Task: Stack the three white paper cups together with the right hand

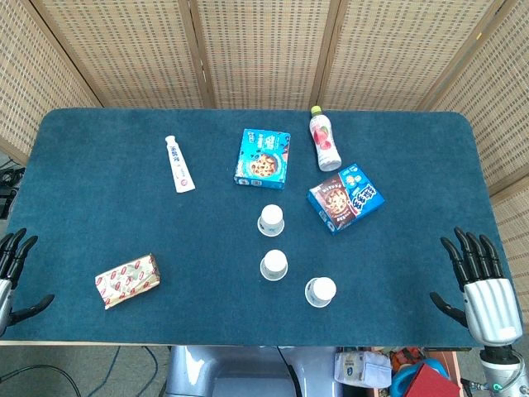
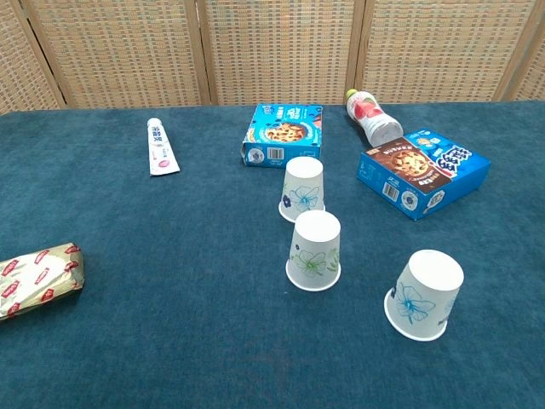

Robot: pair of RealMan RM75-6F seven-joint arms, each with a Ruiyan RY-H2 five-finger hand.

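Our right hand (image 1: 486,291) waits at the near right edge of the table (image 1: 99,215), fingers apart and holding nothing. The nearest cup (image 1: 320,291) lies to its left, well apart, upside down. The middle cup (image 1: 274,265) sits further left and a little farther off, and the far cup (image 1: 270,219) stands beyond it (both inverted too). Our left hand (image 1: 11,263), likewise spread and empty, is well away at the near left edge, so the right is nearer.

The left hand (image 1: 11,269) is sliced by the head view's left edge — only dark fingers and a bit of the silver palm show — the foil packet (image 2: 38,277) runs off the chest view's left side, and print on the toothpaste tube (image 1: 178,165) is too small to read.
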